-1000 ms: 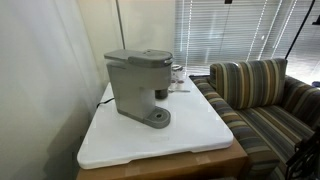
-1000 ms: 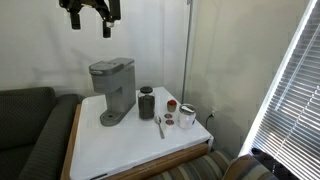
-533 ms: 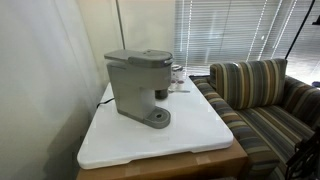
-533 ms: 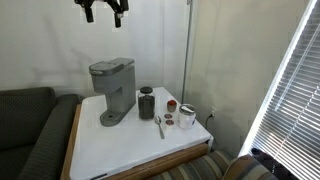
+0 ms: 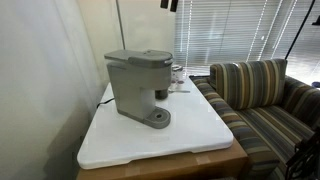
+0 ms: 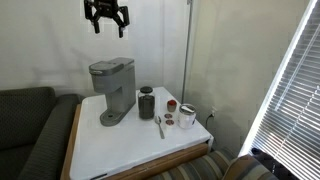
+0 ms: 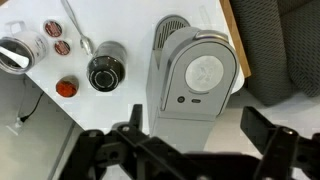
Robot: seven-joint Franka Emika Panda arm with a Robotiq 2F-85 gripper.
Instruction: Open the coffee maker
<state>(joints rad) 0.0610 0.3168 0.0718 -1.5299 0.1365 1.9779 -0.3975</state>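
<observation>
The coffee maker (image 5: pixel 135 85) is a boxy grey machine with a flat shut lid and a round drip base, standing on the white table (image 5: pixel 190 135). It also shows in an exterior view (image 6: pixel 110 88) and from above in the wrist view (image 7: pixel 195 85). My gripper (image 6: pixel 106 22) hangs open and empty high above the machine, well clear of the lid. In the wrist view my gripper (image 7: pixel 192 128) spreads wide, with one dark finger (image 7: pixel 266 135) on either side of the machine's rear part.
Beside the machine stand a dark canister (image 6: pixel 147 102), a white cup (image 6: pixel 187 116), a spoon (image 6: pixel 160 126) and small red pods (image 6: pixel 171 105). A striped sofa (image 5: pixel 260 95) borders the table. Window blinds (image 5: pixel 230 30) and a white wall are behind.
My gripper has moved sideways towards the spot above the coffee maker and come a little lower. The machine and the table items have not moved.
</observation>
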